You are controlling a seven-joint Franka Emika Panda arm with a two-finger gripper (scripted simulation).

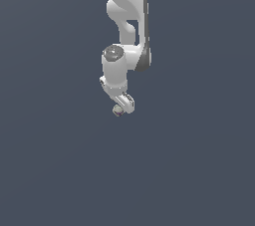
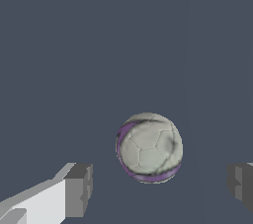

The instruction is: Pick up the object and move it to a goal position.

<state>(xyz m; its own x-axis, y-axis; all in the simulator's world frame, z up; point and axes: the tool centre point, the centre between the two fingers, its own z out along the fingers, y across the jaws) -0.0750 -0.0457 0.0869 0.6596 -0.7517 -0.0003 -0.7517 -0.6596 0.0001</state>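
The object [image 2: 149,147] is a small round pale grey-beige ball with a purple band along one side. In the wrist view it lies on the dark floor between my two fingers, with a clear gap to one grey fingertip [image 2: 79,191] and to the other. My gripper [image 2: 159,188] is open and nothing is held. In the exterior view the object [image 1: 118,111] shows just beneath the white hand, and my gripper [image 1: 122,106] is still above it near the middle of the picture.
A plain dark blue-grey floor [image 1: 199,160] fills both views. The white arm [image 1: 128,16] comes down from the top middle of the exterior view.
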